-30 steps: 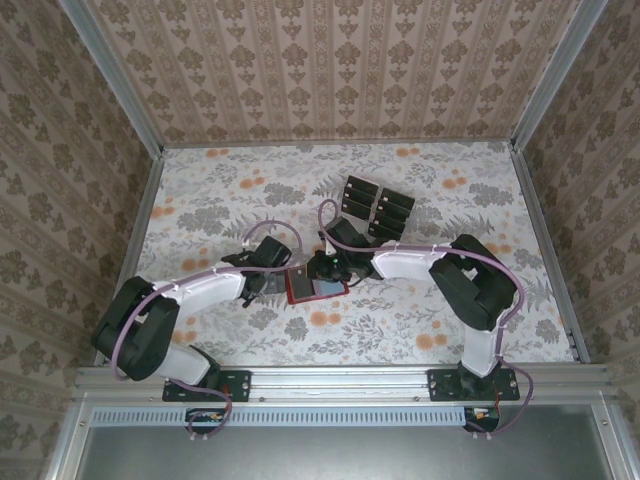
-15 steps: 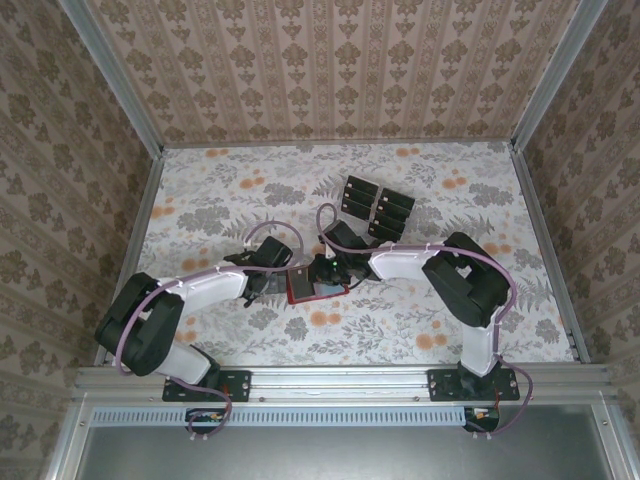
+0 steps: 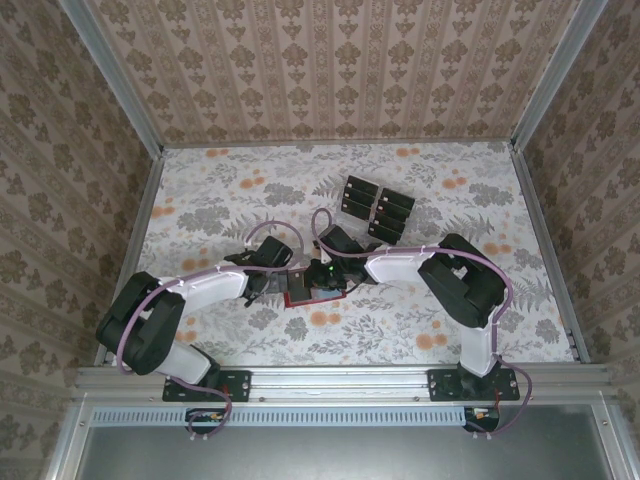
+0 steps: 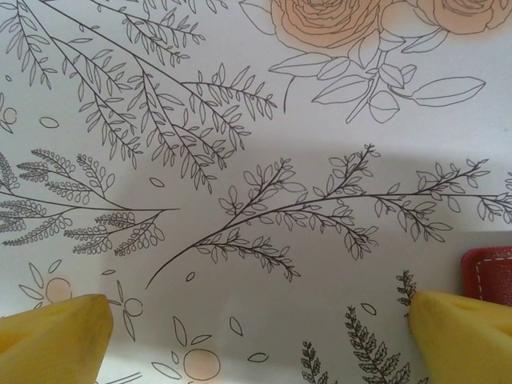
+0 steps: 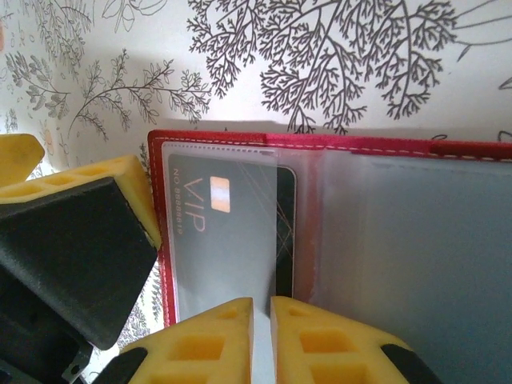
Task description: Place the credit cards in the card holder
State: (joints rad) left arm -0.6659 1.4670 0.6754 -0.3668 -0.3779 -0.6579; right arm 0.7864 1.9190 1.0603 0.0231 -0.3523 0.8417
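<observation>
Lying on floral tablecloth [image 3: 230, 190], card holder [image 5: 360, 240] under right fingers [image 5: 208, 336], left fingers [image 4: 56, 336] released, wallpapered walls [image 3: 340, 70]

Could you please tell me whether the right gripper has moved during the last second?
Yes. The right gripper has shifted slightly left, away from the credit cards stacked behind it, and now covers more of the card holder.

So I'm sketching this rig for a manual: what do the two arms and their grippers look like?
Both the left arm and right arm have white shells between black joints, with a purple cable running along each. The left gripper and right gripper carry blocky yellow fingers with recessed cells.
</observation>
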